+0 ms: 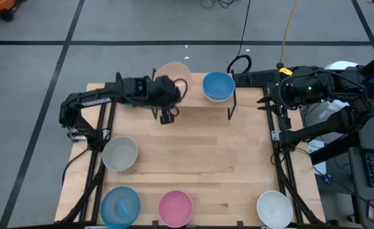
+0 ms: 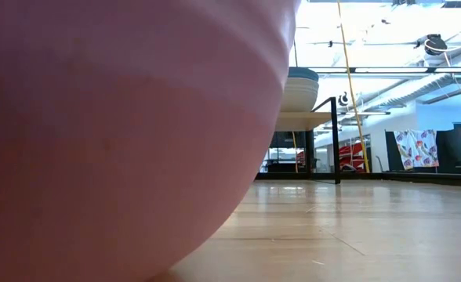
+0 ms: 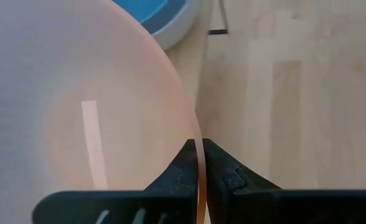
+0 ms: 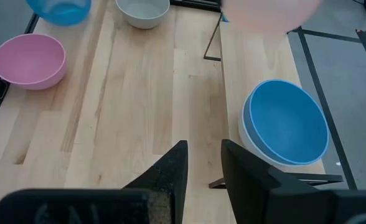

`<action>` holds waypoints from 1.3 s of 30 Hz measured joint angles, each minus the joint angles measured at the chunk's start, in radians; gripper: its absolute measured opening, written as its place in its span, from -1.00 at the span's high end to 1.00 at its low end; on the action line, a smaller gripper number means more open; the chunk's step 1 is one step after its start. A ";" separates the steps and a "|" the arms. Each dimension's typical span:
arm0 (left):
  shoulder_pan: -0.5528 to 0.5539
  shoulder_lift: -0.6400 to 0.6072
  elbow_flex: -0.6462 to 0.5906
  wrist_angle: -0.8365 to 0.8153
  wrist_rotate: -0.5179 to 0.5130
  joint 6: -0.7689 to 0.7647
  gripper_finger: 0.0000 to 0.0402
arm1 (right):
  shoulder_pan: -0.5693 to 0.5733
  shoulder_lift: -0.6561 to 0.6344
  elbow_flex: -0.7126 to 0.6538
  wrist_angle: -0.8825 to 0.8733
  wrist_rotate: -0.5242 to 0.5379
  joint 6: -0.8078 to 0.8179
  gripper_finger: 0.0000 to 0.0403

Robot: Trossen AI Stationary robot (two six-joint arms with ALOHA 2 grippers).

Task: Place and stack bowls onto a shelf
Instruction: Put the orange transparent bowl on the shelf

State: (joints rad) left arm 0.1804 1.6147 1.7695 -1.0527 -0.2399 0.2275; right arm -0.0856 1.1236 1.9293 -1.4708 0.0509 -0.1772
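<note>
My left gripper is shut on a translucent orange-pink bowl over the left end of the shelf, a low light-wood board on black legs. A blue bowl sits nested in a white bowl on the shelf's right end. My right gripper is open and waits at the table's right edge, beside the shelf. The low view shows the shelf and the stack on it behind a pink bowl. My left gripper pinches the orange-pink bowl's rim, one finger inside the bowl and one outside. The fingers come slanting down from the table's left side. The bowl is open side up over the shelf's left end; whether it rests on the board I cannot tell.
On the near half of the table stand a grey-white bowl, a light blue bowl, the pink bowl and a white bowl. Bare tabletop lies between these bowls and the shelf.
</note>
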 joint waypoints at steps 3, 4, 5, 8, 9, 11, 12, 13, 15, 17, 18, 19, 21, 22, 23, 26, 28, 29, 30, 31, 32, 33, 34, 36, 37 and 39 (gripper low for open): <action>0.059 0.004 0.000 -0.002 0.034 0.032 0.96 | 0.000 0.000 0.000 0.000 0.000 0.000 0.56; 0.078 0.004 0.000 -0.001 0.061 0.040 0.96 | 0.000 0.000 0.000 0.000 0.000 0.000 0.56; 0.097 0.002 0.000 -0.001 0.092 0.047 0.96 | 0.000 0.000 0.000 0.000 0.000 0.000 0.56; 0.142 0.002 0.000 -0.017 0.143 0.062 0.96 | 0.000 0.000 0.000 0.000 0.000 0.000 0.56; 0.154 0.003 0.000 -0.026 0.149 0.066 0.96 | 0.000 0.000 0.000 0.000 0.000 0.000 0.56; 0.172 0.014 0.000 -0.034 0.169 0.083 0.96 | 0.000 0.000 0.000 0.000 0.000 0.000 0.56; 0.179 0.022 0.001 -0.035 0.178 0.091 0.96 | 0.000 0.000 0.000 0.000 0.000 0.000 0.56; 0.188 0.030 0.001 -0.042 0.189 0.100 0.96 | 0.000 0.000 0.000 0.000 0.000 0.000 0.56; 0.193 0.058 0.000 -0.053 0.195 0.124 0.96 | 0.000 0.000 0.000 0.000 0.000 0.000 0.56; 0.196 0.086 0.000 -0.048 0.195 0.151 0.96 | 0.000 0.000 0.000 0.000 0.000 0.000 0.56; 0.199 0.101 0.000 -0.050 0.198 0.164 0.96 | 0.000 0.000 0.000 0.000 0.000 0.000 0.56; 0.202 0.114 0.000 -0.052 0.199 0.175 0.96 | 0.000 0.000 0.000 0.001 0.000 0.000 0.56; 0.210 0.140 0.000 -0.051 0.199 0.188 0.96 | 0.000 0.000 0.000 0.001 0.000 0.000 0.56; 0.215 0.150 0.000 -0.052 0.199 0.190 0.96 | 0.000 0.000 0.000 0.001 0.000 0.000 0.56; 0.218 0.158 0.000 -0.052 0.199 0.190 0.96 | 0.000 0.000 0.000 0.001 0.000 0.000 0.56; 0.230 0.182 0.000 -0.054 0.246 0.190 0.96 | 0.000 0.000 0.000 0.001 0.000 0.000 0.56; 0.234 0.195 0.000 -0.060 0.271 0.190 0.96 | 0.000 0.000 0.000 0.001 0.000 0.003 0.56; 0.233 0.198 0.000 -0.058 0.270 0.190 0.94 | 0.000 0.000 0.000 0.001 0.000 0.009 0.56; 0.233 0.198 0.000 -0.058 0.270 0.190 0.91 | 0.000 0.000 0.000 0.001 0.000 0.015 0.56; 0.234 0.198 0.000 -0.059 0.270 0.186 0.88 | 0.000 0.000 0.000 0.001 0.000 0.020 0.56; 0.234 0.198 0.000 -0.056 0.268 0.175 0.85 | 0.000 0.000 0.000 0.001 0.000 0.025 0.56; 0.232 0.198 0.000 -0.052 0.263 0.159 0.83 | 0.000 0.000 0.000 0.001 0.000 0.032 0.56; 0.232 0.199 0.000 -0.046 0.260 0.146 0.80 | 0.000 0.000 0.000 0.001 0.000 0.035 0.56; 0.231 0.199 0.000 -0.046 0.240 0.108 0.77 | 0.000 0.000 0.000 0.001 0.000 0.035 0.56; 0.231 0.199 0.000 -0.046 0.224 0.092 0.75 | 0.000 0.000 0.000 0.001 0.000 0.034 0.56; 0.232 0.199 0.000 -0.051 0.214 0.075 0.72 | 0.000 0.000 0.000 0.001 0.000 0.035 0.56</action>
State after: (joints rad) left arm 0.4122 1.8133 1.7691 -1.1032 -0.0261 0.3027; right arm -0.0856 1.1240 1.9289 -1.4700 0.0509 -0.1426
